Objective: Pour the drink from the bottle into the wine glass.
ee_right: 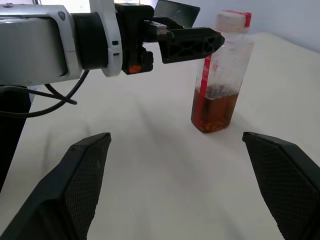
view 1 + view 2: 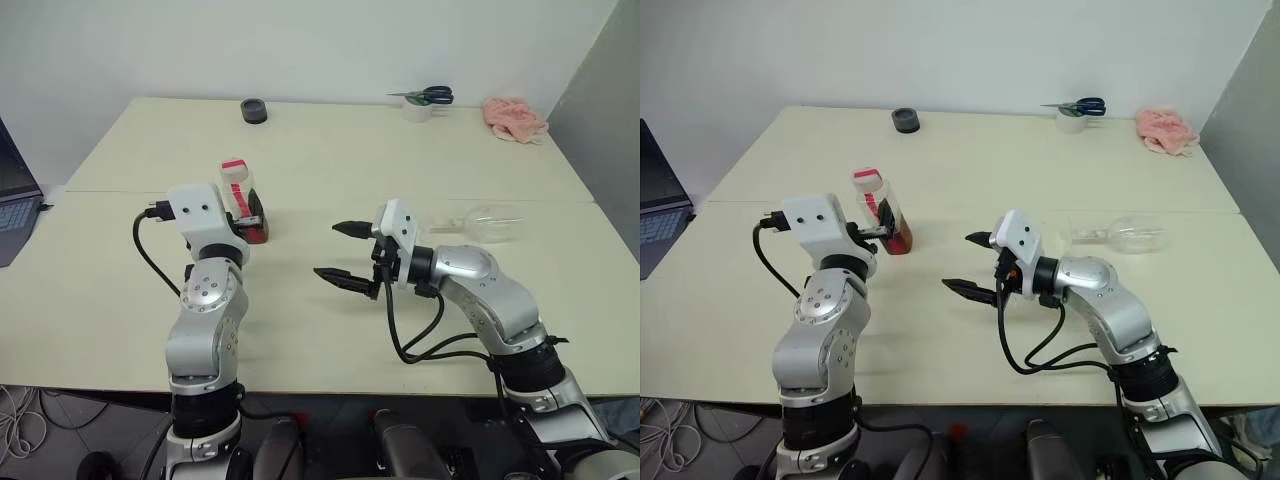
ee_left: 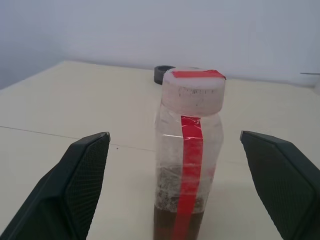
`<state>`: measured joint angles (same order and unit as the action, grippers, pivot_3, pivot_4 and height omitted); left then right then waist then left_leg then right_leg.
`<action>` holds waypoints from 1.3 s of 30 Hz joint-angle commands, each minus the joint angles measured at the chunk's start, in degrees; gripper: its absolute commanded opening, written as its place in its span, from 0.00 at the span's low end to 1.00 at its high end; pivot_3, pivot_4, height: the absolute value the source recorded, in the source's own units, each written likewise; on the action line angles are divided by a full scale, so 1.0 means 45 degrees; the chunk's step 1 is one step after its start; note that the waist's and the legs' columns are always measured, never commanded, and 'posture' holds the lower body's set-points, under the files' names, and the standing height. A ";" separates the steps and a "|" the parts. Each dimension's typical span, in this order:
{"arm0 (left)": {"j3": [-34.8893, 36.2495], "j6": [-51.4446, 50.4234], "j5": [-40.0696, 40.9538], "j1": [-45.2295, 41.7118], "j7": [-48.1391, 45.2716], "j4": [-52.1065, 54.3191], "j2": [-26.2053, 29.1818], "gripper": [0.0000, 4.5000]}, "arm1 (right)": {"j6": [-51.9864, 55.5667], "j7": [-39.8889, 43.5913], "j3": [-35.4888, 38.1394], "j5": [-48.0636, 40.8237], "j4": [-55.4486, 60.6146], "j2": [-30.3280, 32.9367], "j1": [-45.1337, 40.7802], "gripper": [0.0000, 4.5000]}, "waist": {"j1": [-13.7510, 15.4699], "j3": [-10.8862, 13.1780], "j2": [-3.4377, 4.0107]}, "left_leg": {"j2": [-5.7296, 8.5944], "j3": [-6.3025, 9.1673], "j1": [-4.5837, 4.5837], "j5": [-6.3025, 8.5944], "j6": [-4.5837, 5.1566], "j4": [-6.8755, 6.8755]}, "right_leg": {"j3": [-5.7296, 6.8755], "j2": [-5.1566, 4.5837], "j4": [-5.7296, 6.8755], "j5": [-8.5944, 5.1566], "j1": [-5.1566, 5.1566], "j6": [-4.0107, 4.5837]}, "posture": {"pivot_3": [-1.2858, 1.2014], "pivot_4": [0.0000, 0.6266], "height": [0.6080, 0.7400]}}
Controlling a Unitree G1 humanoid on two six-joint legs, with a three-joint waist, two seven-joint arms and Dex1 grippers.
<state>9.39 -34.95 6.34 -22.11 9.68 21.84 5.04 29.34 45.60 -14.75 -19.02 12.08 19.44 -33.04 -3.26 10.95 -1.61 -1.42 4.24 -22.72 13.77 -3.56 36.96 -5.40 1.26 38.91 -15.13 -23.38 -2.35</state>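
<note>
Amber drink (image 1: 215,107) shows in the right wrist view; both claws gape, left claw (image 3: 175,165) straddling the bottle (image 3: 189,150).

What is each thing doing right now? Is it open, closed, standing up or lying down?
bottle: standing upright, cap on, partly full of brown drink.
wine glass: lying on its side, empty.
left gripper: open, fingers either side of the bottle, not touching it.
right gripper: open, holding nothing.
scissors: closed, lying on the white cup.
</note>
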 commanded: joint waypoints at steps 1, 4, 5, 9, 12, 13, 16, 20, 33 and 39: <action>0.0054 0.0575 0.0134 -0.0468 -0.0376 -0.0325 0.0060 1.00 | -0.0179 -0.0047 0.0175 -0.0061 0.0267 -0.0148 -0.0286 1.00 | 0.0004 0.0000 0.0000 | -0.0001 0.0002 -0.0001 0.0000 0.0000 -0.0002 | 0.0003 0.0000 0.0000 0.0001 0.0000 0.0002 | 0.52 0.24 1.00; -0.0083 0.0833 0.0152 -0.0707 -0.0716 -0.0788 0.0110 1.00 | -0.0072 -0.0191 0.0317 -0.0215 0.0335 -0.0351 -0.0353 1.00 | 0.0012 0.0000 0.0000 | 0.0000 0.0006 -0.0008 0.0000 -0.0001 -0.0002 | 0.0007 -0.0002 -0.0004 0.0006 -0.0001 0.0010 | 0.52 0.24 1.00; -0.0117 0.0934 0.0122 -0.0770 -0.0789 -0.0948 0.0125 1.00 | -0.0003 -0.0325 0.0459 -0.0318 0.0273 -0.0495 -0.0458 1.00 | 0.0010 0.0000 0.0000 | 0.0002 0.0007 -0.0009 0.0000 -0.0001 -0.0002 | 0.0007 -0.0005 -0.0004 0.0007 -0.0001 0.0011 | 0.52 0.24 1.00; -0.0161 0.1186 -0.0011 -0.0984 -0.0983 -0.1496 0.0174 1.00 | 0.0232 -0.0515 0.0823 -0.0584 0.0110 -0.0820 -0.0848 1.00 | 0.0006 0.0000 0.0000 | -0.0001 0.0009 -0.0005 -0.0001 -0.0001 -0.0002 | 0.0009 -0.0002 0.0004 0.0006 -0.0002 0.0011 | 0.52 0.24 1.00; -0.0109 0.1457 -0.0056 -0.1200 -0.1123 -0.2062 0.0259 1.00 | 0.0265 -0.0518 0.0878 -0.0643 0.0047 -0.0919 -0.1064 1.00 | 0.0010 0.0000 0.0000 | 0.0001 0.0013 -0.0005 -0.0001 -0.0001 0.0000 | 0.0013 -0.0002 0.0005 0.0006 -0.0002 0.0010 | 0.52 0.24 1.00; -0.0099 0.1535 -0.0068 -0.1272 -0.1157 -0.2229 0.0296 1.00 | 0.0244 -0.0501 0.0860 -0.0627 0.0044 -0.0919 -0.1098 1.00 | 0.0011 0.0000 0.0000 | 0.0000 0.0014 -0.0007 -0.0001 -0.0001 0.0000 | 0.0015 -0.0002 0.0005 0.0006 -0.0002 0.0010 | 0.52 0.24 1.00; -0.0065 0.1839 -0.0130 -0.1502 -0.1249 -0.2683 0.0419 1.00 | 0.0204 -0.0490 0.0839 -0.0590 0.0034 -0.0932 -0.1177 1.00 | 0.0010 0.0000 0.0000 | 0.0001 0.0013 -0.0011 -0.0001 -0.0001 -0.0002 | 0.0014 -0.0003 -0.0001 0.0007 -0.0002 0.0012 | 0.52 0.24 1.00; -0.0021 0.2277 -0.0152 -0.1927 -0.1372 -0.3516 0.0603 1.00 | 0.0175 -0.0509 0.0808 -0.0561 0.0036 -0.0959 -0.1208 1.00 | 0.0012 0.0000 0.0001 | 0.0000 0.0016 -0.0013 -0.0001 -0.0001 -0.0004 | 0.0018 -0.0003 -0.0001 0.0012 -0.0004 0.0020 | 0.52 0.24 1.00; -0.0189 0.3623 -0.0424 -0.2400 -0.1853 -0.5168 0.1017 1.00 | 0.0314 -0.0649 0.0767 -0.0568 0.0180 -0.1000 -0.0959 1.00 | 0.0011 0.0001 0.0001 | 0.0000 0.0019 -0.0016 -0.0001 -0.0001 -0.0007 | 0.0023 -0.0003 -0.0001 0.0011 -0.0008 0.0018 | 0.52 0.24 1.00; -0.0190 0.4005 -0.0434 -0.2651 -0.1805 -0.5602 0.1018 1.00 | 0.0297 -0.0722 0.0748 -0.0539 0.0120 -0.0965 -0.0915 1.00 | 0.0012 0.0001 0.0001 | 0.0000 0.0021 -0.0019 -0.0001 -0.0001 -0.0006 | 0.0025 -0.0004 -0.0001 0.0011 -0.0009 0.0019 | 0.52 0.24 1.00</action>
<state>8.76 -18.72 5.04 -32.50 1.67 -4.09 9.18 30.75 42.43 -11.93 -20.99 10.92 15.07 -37.02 -3.21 10.96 -1.61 -1.43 4.33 -22.80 13.76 -3.57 36.93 -5.30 1.24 38.90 -15.08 -23.42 -2.26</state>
